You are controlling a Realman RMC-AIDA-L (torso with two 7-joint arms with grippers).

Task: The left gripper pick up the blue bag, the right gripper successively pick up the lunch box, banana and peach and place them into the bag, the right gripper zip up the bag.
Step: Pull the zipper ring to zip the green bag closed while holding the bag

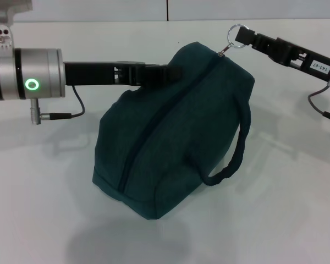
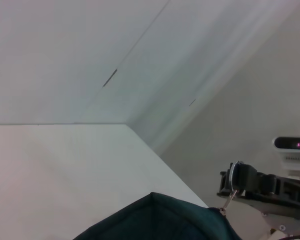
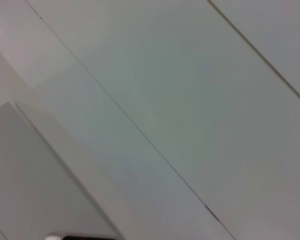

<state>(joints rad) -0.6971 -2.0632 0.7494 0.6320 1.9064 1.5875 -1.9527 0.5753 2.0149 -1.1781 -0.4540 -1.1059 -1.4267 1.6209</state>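
The blue bag [image 1: 170,137] stands tilted on the white table, its zip closed along the top. My left gripper [image 1: 173,73] reaches in from the left and is closing on the bag's upper edge. My right gripper [image 1: 243,36] is at the bag's top right corner, shut on the metal zip pull ring [image 1: 236,29]. The left wrist view shows the bag's top [image 2: 155,220], the zip pull ring [image 2: 232,176] and the right gripper [image 2: 242,181] holding it. The lunch box, banana and peach are out of view.
One rope handle [image 1: 235,154] hangs down the bag's right side. The white table [image 1: 44,209] stretches all around the bag, with a pale wall behind. A white camera unit [image 2: 292,145] shows beyond the right arm.
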